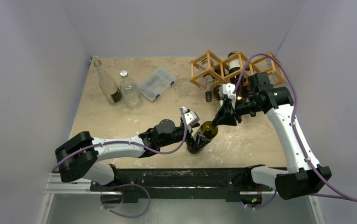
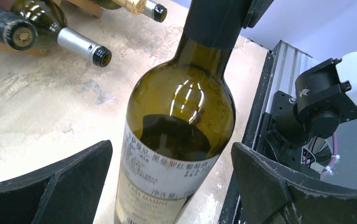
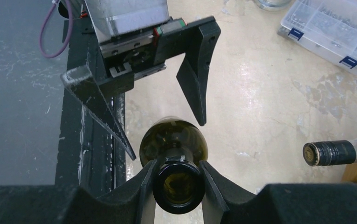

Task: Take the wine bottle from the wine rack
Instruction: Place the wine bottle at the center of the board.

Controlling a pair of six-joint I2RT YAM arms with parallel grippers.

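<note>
Removal is nearing completion: the right claw (image 3: 176, 179) is clamping the neck of the wine bottle (image 1: 203, 135), tilted over the table (image 1: 120, 121) well apart from the wine rack (image 1: 214, 65), while the left claw (image 2: 171, 143) is gaping empty astride its body, so the next move is calling for a gentle handover to the left claw.

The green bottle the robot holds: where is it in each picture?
Top view: bottle mid-table, tilted between the arms.
Left wrist: bottle fills the centre.
Right wrist: bottle bottom centre, neck in the right pincer.
Shared landmark: the open left pincer.
</note>
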